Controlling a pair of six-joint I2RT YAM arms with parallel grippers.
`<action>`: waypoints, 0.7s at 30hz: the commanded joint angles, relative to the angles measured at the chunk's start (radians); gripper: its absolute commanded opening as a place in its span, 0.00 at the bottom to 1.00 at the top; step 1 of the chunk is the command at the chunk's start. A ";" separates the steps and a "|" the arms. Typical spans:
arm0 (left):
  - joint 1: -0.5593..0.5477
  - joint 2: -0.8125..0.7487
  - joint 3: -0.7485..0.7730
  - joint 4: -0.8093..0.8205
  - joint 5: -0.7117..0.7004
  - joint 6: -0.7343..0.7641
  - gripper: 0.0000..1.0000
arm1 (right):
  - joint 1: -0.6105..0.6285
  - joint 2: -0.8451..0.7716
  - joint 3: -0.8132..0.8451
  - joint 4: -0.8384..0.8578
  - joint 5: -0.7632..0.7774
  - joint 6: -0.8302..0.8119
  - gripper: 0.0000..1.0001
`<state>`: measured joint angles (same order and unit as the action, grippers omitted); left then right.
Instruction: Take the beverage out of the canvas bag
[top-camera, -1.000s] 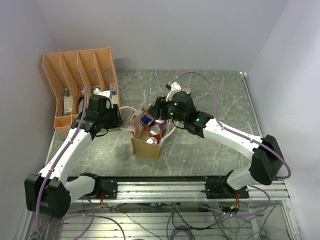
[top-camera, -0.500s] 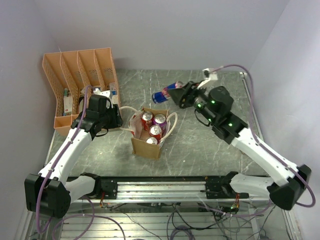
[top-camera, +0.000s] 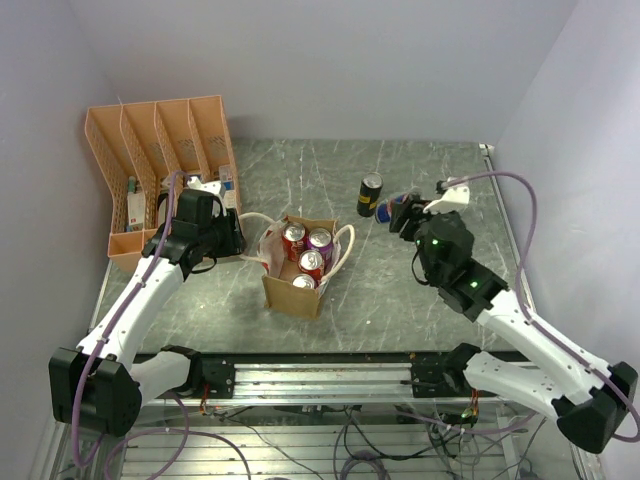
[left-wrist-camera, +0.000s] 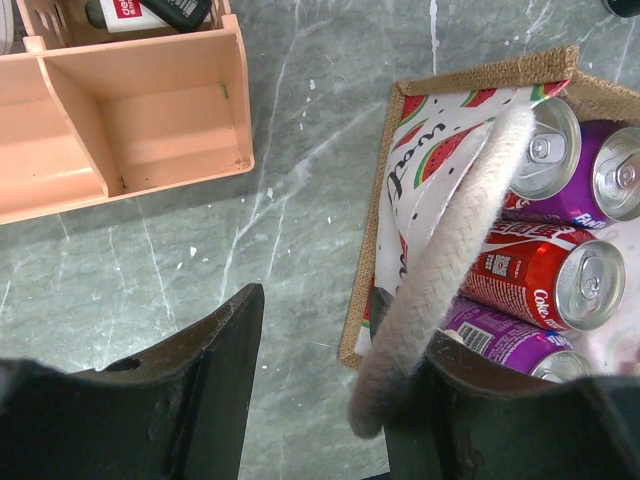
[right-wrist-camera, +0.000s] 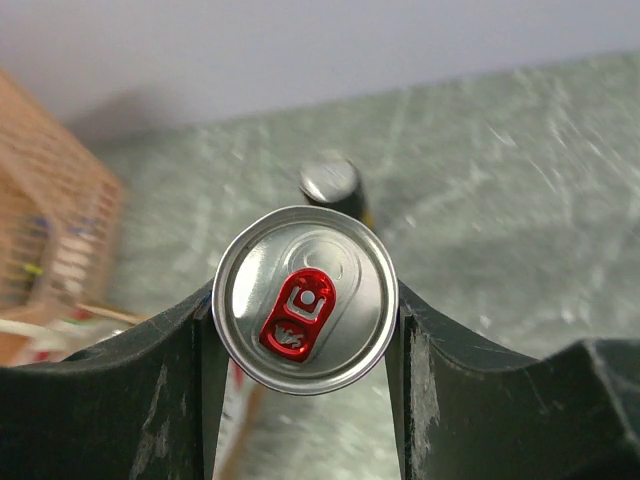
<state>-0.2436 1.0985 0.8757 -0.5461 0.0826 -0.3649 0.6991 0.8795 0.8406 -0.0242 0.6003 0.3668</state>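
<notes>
Silver-topped beverage can (right-wrist-camera: 303, 299) is gripped by the right gripper (top-camera: 400, 213), out of the canvas bag (top-camera: 292, 292), its long axis along the fingers (right-wrist-camera: 150, 400), apparently tilted towards the table (top-camera: 300, 170) beside a dark can (top-camera: 371, 194); left gripper (left-wrist-camera: 312, 300) stands open.

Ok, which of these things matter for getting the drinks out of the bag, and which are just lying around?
Job: bag; cans inside it; held can in the right gripper; left gripper at the rope handle; black can standing outside the bag.
Lying around: orange file rack; small items in it.
</notes>
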 joint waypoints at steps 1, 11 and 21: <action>0.008 -0.011 -0.004 0.014 0.029 0.014 0.57 | -0.004 0.026 -0.068 -0.037 0.156 -0.011 0.00; 0.009 -0.009 -0.004 0.014 0.028 0.014 0.57 | -0.004 0.121 -0.182 0.074 0.252 0.011 0.00; 0.008 -0.030 -0.006 0.015 0.022 0.013 0.57 | -0.138 0.362 -0.022 0.151 0.156 -0.079 0.00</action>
<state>-0.2436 1.0954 0.8757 -0.5461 0.0834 -0.3622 0.6308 1.1851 0.7292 0.0113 0.8078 0.3176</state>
